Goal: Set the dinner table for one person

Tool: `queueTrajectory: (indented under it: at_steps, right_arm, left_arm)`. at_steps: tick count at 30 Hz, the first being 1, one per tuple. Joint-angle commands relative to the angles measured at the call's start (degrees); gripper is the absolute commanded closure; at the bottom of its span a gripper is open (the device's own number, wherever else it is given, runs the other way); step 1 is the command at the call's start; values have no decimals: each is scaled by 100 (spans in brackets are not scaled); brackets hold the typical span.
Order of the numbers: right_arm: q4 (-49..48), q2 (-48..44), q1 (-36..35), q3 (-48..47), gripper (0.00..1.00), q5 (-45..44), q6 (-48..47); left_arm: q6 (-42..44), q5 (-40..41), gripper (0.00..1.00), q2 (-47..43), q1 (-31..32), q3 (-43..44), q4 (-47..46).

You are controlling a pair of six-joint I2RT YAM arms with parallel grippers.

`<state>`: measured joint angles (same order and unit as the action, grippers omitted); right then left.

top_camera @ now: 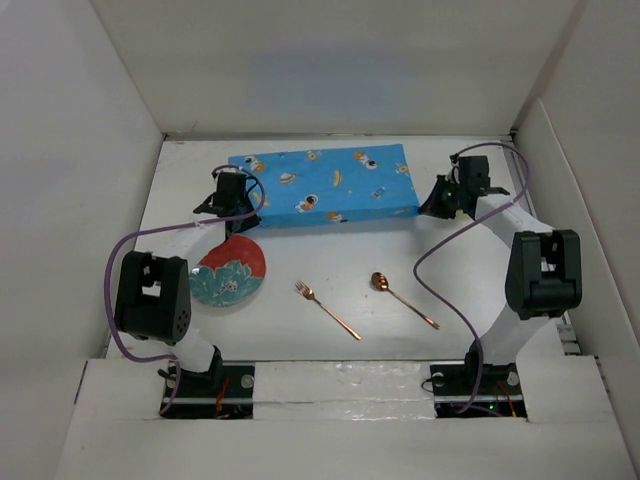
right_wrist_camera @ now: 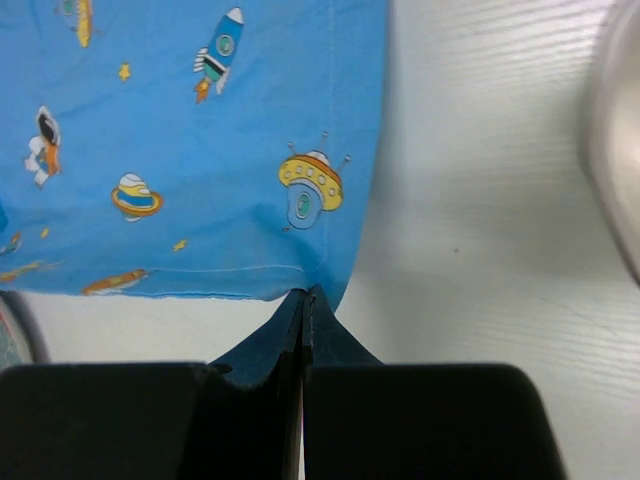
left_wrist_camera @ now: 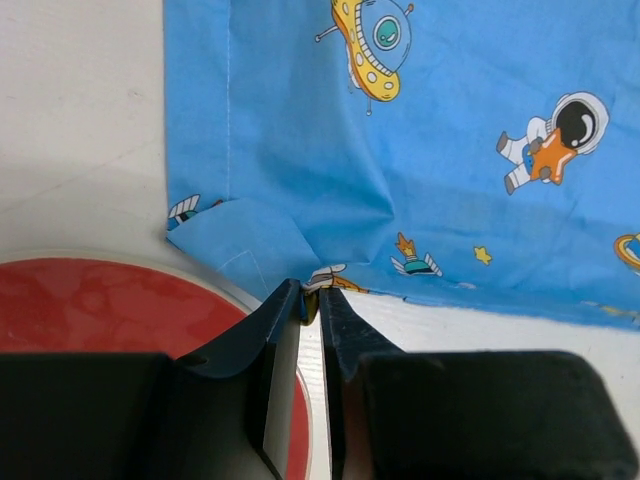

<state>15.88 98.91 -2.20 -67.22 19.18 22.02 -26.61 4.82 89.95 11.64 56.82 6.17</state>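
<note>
The dinner table (top_camera: 300, 250) carries at least five loose things, one of each kind: one blue cartoon-printed placemat (top_camera: 322, 185) along its far edge, one red-and-teal plate (top_camera: 228, 272) toward its left edge, and one copper-coloured fork (top_camera: 328, 309) and one copper-coloured spoon (top_camera: 404, 299) apart from each other nearer its near edge, and one pale, round-edged thing by the right hand. Two arms rise from that near edge, one left arm (top_camera: 150, 300) and one right arm (top_camera: 540, 270).

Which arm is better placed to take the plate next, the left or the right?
Probably left. The left hand sits at the near left corner of the placemat, right beside the plate. The right hand is shut on the other near corner, far from it.
</note>
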Motion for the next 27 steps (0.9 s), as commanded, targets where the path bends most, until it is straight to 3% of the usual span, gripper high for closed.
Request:
queueTrajectory:
  at_steps: [1, 10, 12, 14, 16, 19, 22, 27]
  right_arm:
    - [213, -311, 53, 156, 100, -485, -128]
    - [469, -689, 53, 859, 100, -625, -49]
    - [521, -794, 53, 991, 100, -810, -40]
    - [565, -873, 53, 1009, 97, -950, -31]
    - [592, -917, 53, 983, 87, -960, -31]
    - [662, -1005, 53, 869, 72, -1048, -22]
    - [872, -1111, -17, 676, 55, -1039, -75]
    - [1223, -1496, -447, 211, 47, -1276, -128]
  left_arm:
    - [139, -227, 89, 83, -13, 303, 322]
    - [261, -227, 95, -223, -13, 172, 682]
    - [288, -358, 91, -259, -13, 181, 788]
    - [367, -438, 77, -338, -13, 172, 929]
    - [385, -447, 64, -512, -13, 163, 1043]
    - [367, -438, 56, -811, -13, 259, 1131]
    - [332, -368, 57, -1057, -13, 488, 1263]
    - [227, -114, 62, -1514, -13, 673, 1439]
